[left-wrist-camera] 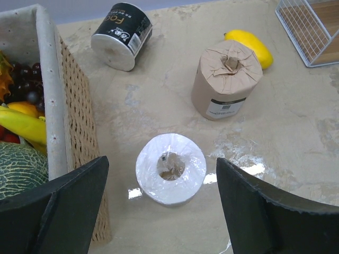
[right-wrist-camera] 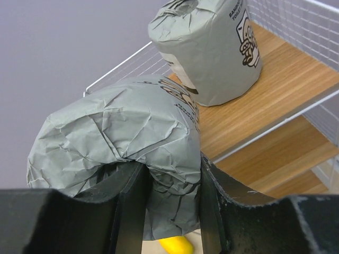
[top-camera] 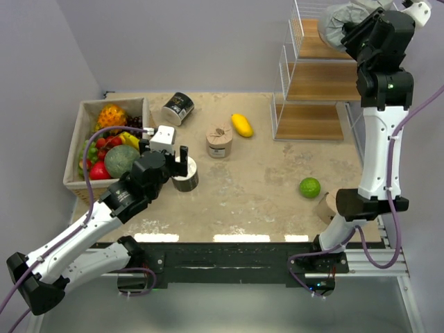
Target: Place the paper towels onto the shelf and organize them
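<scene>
Right gripper: jaws narrow, clamped on a grey roll. The crinkled paper wrap bulges above the black fingers. The roll lies on its side, held at the edge of the top tier of the shelf; I cannot tell whether it touches.

A second grey roll stands upright on that smooth wooden board, printed label facing out. White wire mesh runs behind it.

Left gripper: jaws wide, holding nothing. It hovers over a roll with a glossy white end and a cardboard core, which stands on the mottled beige table.

A tan roll stands upright near it, paper gathered at the top. A black roll lies on its side farther back, beside the woven basket.
</scene>
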Action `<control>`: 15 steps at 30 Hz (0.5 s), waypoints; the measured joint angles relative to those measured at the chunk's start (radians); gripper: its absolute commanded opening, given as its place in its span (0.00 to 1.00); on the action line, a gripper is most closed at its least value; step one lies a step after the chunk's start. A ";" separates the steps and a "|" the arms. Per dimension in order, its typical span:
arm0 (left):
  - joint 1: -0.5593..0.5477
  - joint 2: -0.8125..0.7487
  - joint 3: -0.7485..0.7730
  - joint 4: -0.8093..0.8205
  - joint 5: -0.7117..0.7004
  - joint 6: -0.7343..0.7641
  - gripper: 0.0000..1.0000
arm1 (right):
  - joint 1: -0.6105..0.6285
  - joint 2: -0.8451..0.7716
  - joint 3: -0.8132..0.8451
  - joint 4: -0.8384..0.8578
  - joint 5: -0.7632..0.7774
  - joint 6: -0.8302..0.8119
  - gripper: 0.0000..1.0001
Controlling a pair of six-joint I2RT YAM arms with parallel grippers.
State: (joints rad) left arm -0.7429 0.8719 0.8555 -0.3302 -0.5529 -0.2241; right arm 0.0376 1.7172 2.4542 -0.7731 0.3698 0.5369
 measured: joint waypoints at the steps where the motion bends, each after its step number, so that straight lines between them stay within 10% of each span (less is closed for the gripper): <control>1: 0.000 0.002 0.000 0.000 0.000 0.000 0.88 | -0.005 0.013 0.005 0.003 -0.014 0.014 0.40; 15: -0.005 0.026 -0.002 0.000 0.003 0.000 0.88 | -0.015 0.145 0.094 0.036 -0.101 0.112 0.57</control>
State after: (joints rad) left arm -0.7483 0.8974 0.8539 -0.3298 -0.5503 -0.2241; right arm 0.0227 1.8626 2.5484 -0.7368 0.2687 0.6487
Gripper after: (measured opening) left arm 0.877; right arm 0.524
